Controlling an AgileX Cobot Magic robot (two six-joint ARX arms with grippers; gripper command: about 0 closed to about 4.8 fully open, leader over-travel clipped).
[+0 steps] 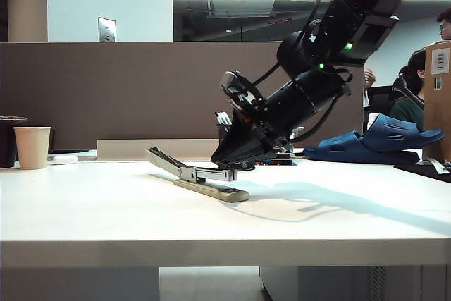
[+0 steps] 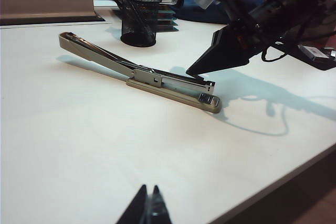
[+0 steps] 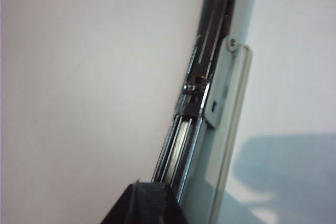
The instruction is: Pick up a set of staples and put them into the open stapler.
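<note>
R gripper (image 3: 149,203) sits tip-down over the stapler (image 1: 204,177), fingers (image 3: 137,203) pressed nearly together right above the silver magazine channel (image 3: 181,150). Whether they pinch anything can't be told. The set of staples can't be made out in any view; may be hidden under those tips.

L gripper (image 2: 147,208) hovers low over the desk (image 2: 79,145), well apart from the stapler, fingers clenched w/ nothing between them.

R wrist view alone shows inside the channel: shiny rails, beige base beside them. L wrist and ext. views both show the black mesh pen cup (image 2: 138,18) behind the stapler, w/ pens in it. Ext. view alone shows a paper cup (image 1: 32,147) far from the stapler at the desk's edge, plus a blue shoe (image 1: 380,140) beyond the R arm.

Count: 1 stapler, lid swung open; 1 pen cup; 1 paper cup; 2 grippers.
</note>
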